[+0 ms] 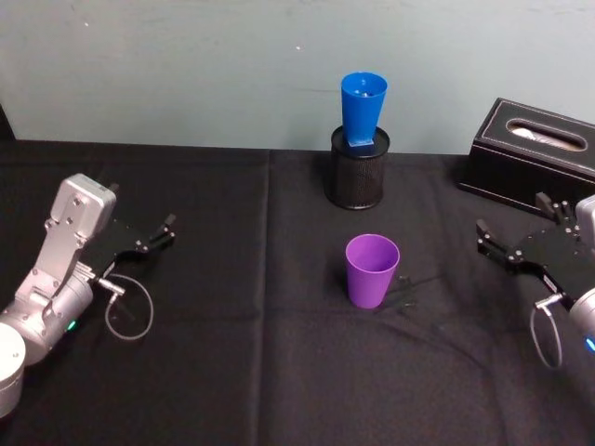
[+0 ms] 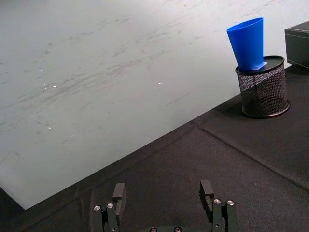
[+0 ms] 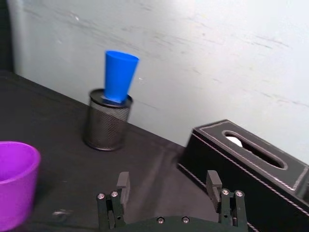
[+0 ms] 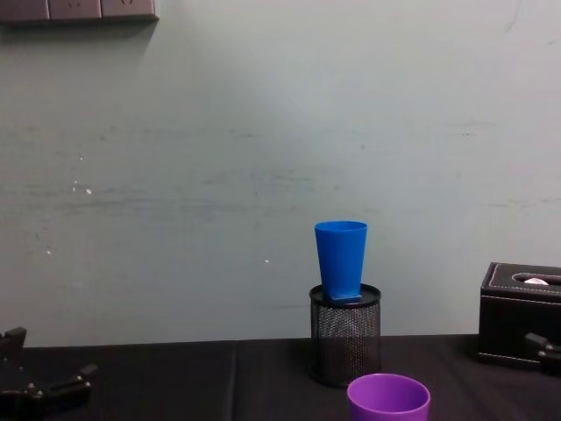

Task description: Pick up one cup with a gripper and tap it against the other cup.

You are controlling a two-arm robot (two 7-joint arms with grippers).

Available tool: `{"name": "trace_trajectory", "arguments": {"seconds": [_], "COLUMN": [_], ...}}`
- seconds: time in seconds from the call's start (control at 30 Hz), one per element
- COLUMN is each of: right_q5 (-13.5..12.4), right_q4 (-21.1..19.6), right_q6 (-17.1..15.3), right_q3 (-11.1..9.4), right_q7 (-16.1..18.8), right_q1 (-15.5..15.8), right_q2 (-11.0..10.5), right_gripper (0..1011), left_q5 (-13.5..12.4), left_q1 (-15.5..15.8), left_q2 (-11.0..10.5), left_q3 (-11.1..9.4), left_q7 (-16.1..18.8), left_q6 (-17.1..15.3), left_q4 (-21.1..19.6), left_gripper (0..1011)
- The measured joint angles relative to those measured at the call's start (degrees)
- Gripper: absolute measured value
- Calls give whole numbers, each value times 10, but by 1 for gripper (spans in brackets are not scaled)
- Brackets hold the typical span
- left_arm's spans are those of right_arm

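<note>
Centrally: purple cup (image 1: 372, 269), upright on its base, mouth up, long axis vertical. Right gripper (image 1: 483, 238) lay to the cup's right at about the same depth, fingers spread and holding nothing, tips aimed past it; judged the nearer arm. Left gripper (image 1: 165, 232) sat far left, likewise spread and holding nothing, farther off. Blue cup (image 1: 363, 107) stood base-down on the holder (image 1: 359, 177), behind the purple cup, near the wall (image 1: 186, 65). Box (image 1: 535, 149), back right. Surface: black cloth (image 1: 232, 372), one fold line running front to back.
</note>
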State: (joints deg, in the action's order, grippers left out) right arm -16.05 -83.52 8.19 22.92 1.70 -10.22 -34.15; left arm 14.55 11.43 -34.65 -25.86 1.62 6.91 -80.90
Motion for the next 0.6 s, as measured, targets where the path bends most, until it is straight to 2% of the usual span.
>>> {"name": "trace_trajectory", "arguments": {"seconds": [0.1,0.13,0.27,0.43,0.6], "right_q5": [-24,-43,-88,-121,-133], "right_q4": [-16,-25,-43,-55,-44], "right_q6": [-2,-5,-18,-35,-26], "right_q3": [-8,-12,-20,-19,-6], "right_q7": [28,51,109,172,239], "right_q1": [12,19,38,53,55], "right_q2": [-6,-11,-25,-40,-43], "right_gripper": [1003,1003,1003,1003,1003], "left_q5": [0,0,0,0,0], "left_q1": [0,0,0,0,0], "left_q2": [0,0,0,0,0], "left_q3": [0,0,0,0,0], "left_q7": [0,0,0,0,0], "left_q6": [0,0,0,0,0], "left_q4": [0,0,0,0,0], "left_gripper": [1005,1005,1005,1004,1005]}}
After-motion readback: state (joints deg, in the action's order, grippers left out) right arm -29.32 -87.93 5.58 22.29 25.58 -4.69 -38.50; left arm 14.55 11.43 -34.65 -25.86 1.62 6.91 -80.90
